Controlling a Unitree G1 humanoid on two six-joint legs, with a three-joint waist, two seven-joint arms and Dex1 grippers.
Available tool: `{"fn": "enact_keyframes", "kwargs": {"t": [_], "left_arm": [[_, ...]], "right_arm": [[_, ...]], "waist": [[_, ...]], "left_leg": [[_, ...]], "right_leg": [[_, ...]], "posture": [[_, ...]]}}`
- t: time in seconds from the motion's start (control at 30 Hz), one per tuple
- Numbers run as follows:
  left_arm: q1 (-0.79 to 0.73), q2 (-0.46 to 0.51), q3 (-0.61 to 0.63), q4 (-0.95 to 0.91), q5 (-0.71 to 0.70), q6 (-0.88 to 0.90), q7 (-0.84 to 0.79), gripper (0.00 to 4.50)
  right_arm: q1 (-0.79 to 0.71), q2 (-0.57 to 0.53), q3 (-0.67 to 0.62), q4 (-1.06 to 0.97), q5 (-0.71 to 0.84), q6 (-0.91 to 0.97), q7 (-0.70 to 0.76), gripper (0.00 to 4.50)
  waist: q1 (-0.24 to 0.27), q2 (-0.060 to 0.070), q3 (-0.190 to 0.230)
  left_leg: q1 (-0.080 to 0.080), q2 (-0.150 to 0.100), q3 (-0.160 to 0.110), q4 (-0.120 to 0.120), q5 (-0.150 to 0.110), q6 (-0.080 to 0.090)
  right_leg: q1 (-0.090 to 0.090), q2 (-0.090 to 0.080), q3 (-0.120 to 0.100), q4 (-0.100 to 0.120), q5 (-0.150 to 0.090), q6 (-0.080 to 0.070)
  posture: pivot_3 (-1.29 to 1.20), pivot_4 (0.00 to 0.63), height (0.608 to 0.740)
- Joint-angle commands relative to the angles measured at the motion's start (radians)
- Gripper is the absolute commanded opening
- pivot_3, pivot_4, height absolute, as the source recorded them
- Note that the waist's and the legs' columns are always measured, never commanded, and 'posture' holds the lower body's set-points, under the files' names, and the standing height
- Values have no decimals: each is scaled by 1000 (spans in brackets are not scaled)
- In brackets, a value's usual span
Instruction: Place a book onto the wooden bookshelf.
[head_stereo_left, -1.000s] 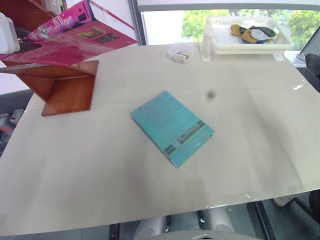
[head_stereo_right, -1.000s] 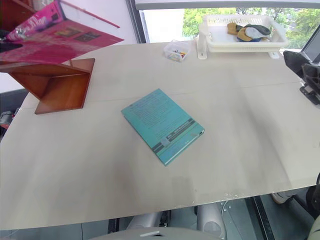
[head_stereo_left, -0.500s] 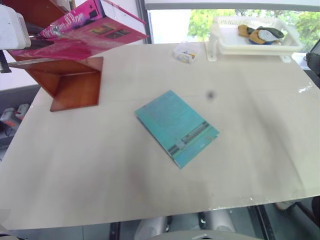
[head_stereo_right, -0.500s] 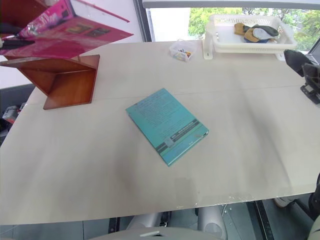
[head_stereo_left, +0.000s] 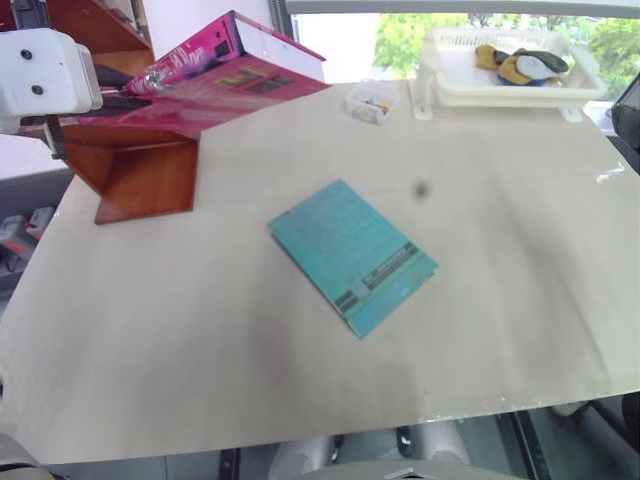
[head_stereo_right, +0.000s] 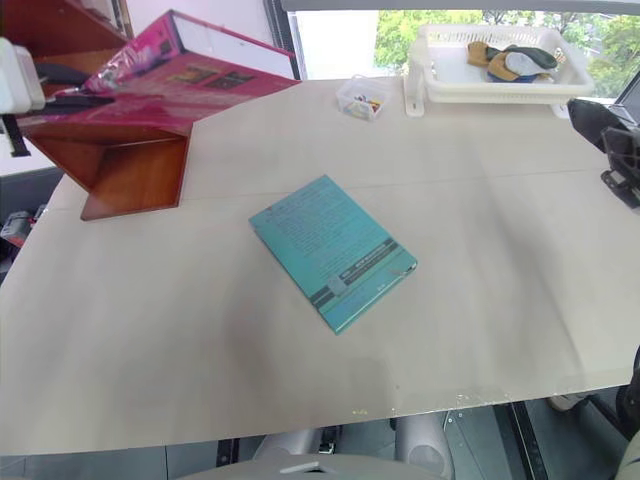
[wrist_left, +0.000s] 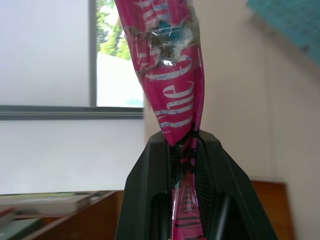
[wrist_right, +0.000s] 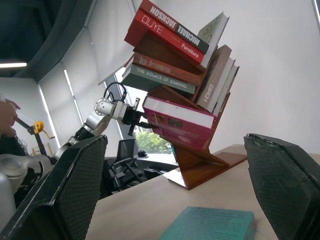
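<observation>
My left gripper is shut on one end of the bright pink book. It holds the book tilted in the air above the lowest slanted board of the wooden bookshelf. In the left wrist view the black fingers pinch the book's pink cover. From the right wrist view the book hangs just in front of the bookshelf, with the left gripper at its left end. At the table's right edge my right gripper is open and holds nothing, its fingers wide apart.
A thin teal book lies flat mid-table. A white basket with cloth items and a small clear box stand at the far edge. Several books fill the shelf's upper boards. A person's hand shows behind.
My left gripper has carried the pink book a little to the right, and the book's free end has swung out over the table. The head view has shifted too. The right gripper has kept still.
</observation>
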Motion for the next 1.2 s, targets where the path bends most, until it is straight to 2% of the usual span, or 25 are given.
{"fn": "enact_keyframes", "kwargs": {"t": [0.03,0.47,0.77,1.07,1.2], "left_arm": [[-49,71,13,61,87,-69,41,157],[-98,194,-38,286,316,-199,132,157],[-198,131,-116,434,386,-299,152,157],[-274,149,-165,547,495,-299,195,157],[-299,139,-174,572,501,-291,188,157]], "right_arm": [[-17,-26,-31,-10,6,-15,64,4500],[-32,-16,-16,8,-8,-22,64,4500],[-35,-14,-13,16,-10,-24,64,4500],[4,-24,-42,-5,-8,-22,64,4500],[12,-26,-48,-10,-8,-24,64,4500]], "waist": [[-4,0,0],[0,0,0],[0,-1,0],[-16,-1,0],[-23,-1,-1]], "left_leg": [[0,0,0,0,0,0],[0,0,0,0,0,0],[0,-1,-1,0,0,0],[0,-2,-1,0,0,1],[0,-2,-1,0,0,1]], "right_leg": [[0,0,0,0,0,0],[0,0,0,1,0,0],[0,0,-1,1,0,0],[0,0,-2,2,0,0],[0,-1,-2,2,0,0]], "posture": [[0,150,740],[0,150,740],[0,150,740],[0,150,740],[0,150,740]]}}
